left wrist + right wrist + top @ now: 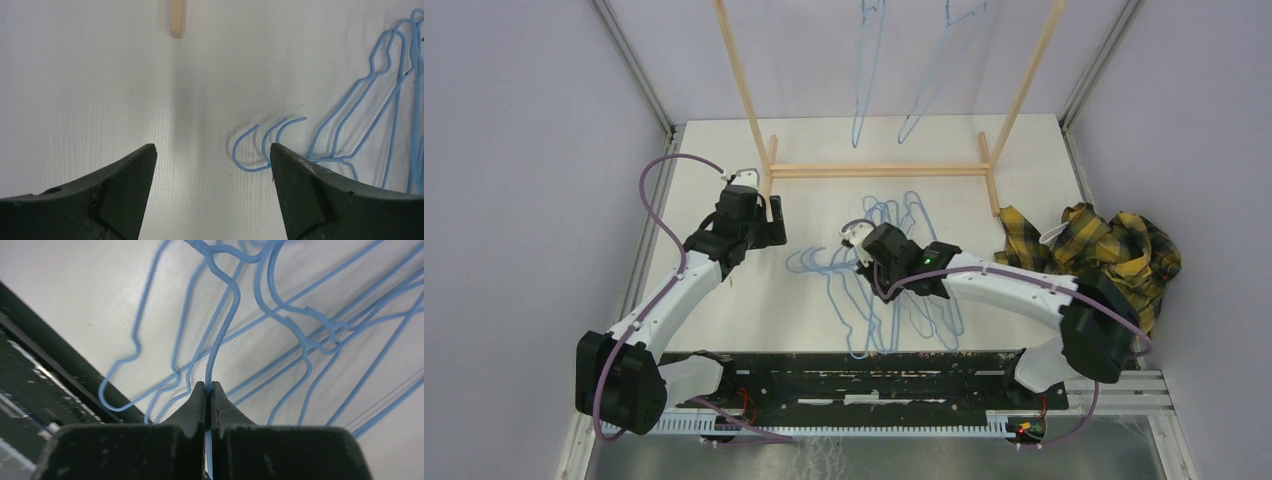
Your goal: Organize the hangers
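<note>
Several light-blue wire hangers (pixel 894 300) lie in a pile on the white table, hooks to the left. Two more hangers (pixel 864 70) hang from the wooden rack at the back. My right gripper (pixel 856 240) sits over the pile and is shut on the wire of one hanger (pixel 222 340), which runs up from between its fingertips (pixel 199 392). My left gripper (pixel 769 215) is open and empty, left of the pile. In the left wrist view its gripper (pixel 212 150) is above bare table, with three hanger hooks (pixel 260 142) just inside its right finger (pixel 295 175).
The wooden rack (pixel 879 170) stands at the back, its foot (pixel 176 20) ahead of my left gripper. A yellow-black plaid cloth (pixel 1104 250) lies at the right edge. A black rail (pixel 854 375) runs along the near edge, close to the pile.
</note>
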`<state>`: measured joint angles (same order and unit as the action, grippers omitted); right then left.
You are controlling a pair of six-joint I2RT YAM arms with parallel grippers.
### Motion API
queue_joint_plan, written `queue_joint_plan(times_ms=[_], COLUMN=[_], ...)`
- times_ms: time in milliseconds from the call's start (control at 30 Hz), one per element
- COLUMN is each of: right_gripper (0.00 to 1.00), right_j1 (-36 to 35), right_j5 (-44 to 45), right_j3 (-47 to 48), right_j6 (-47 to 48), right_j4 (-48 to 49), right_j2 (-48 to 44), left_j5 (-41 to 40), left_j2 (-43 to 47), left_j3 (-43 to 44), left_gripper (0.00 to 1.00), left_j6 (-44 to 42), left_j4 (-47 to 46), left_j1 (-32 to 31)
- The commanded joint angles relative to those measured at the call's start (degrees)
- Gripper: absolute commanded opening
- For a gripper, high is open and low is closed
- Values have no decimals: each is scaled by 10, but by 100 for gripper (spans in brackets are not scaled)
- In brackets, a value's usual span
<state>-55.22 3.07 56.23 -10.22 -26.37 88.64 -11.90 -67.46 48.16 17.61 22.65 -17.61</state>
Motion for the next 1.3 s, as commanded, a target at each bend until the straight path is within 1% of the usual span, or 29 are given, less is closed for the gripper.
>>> queue_joint_plan(times_ms=[0,100,233,400,500,600,800,933,1067,1267], right_gripper=[1,1,1,1,1,1,1,1,1,1], right_j1=[16,34,37,39,47,65,167,211,246,299], right_j5=[-16,-75,-115,-119,-129,-121,-120,-96,-90,-151], right_j3=[76,95,99,100,102,73,14,38,83,154], right_j6=[-20,-43,-62,-96,-109,-124,-149,-134,-134,-161], right_j4=[-6,-2,27,52,28,11,-41,-87,-106,-54], right_j2=[-111,-120,-85,-91,-110,-152,-269,-312,-319,-282], left_j5=[-1,1,2,0,0,6,13,14,15,13], left_j2=[6,8,11,17,15,12,10,10,8,8], left_j3=[4,4,2,0,2,5,5,4,4,7], left_gripper=[91,91,91,91,91,91,91,91,91,91], left_j6=[17,18,20,17,16,17,19,19,20,17], left_j4=[-9,-9,-9,-9,-10,-11,-16,-16,-16,-16], left_j1=[-1,-1,-1,-1,-1,-1,-1,-1,-1,-2])
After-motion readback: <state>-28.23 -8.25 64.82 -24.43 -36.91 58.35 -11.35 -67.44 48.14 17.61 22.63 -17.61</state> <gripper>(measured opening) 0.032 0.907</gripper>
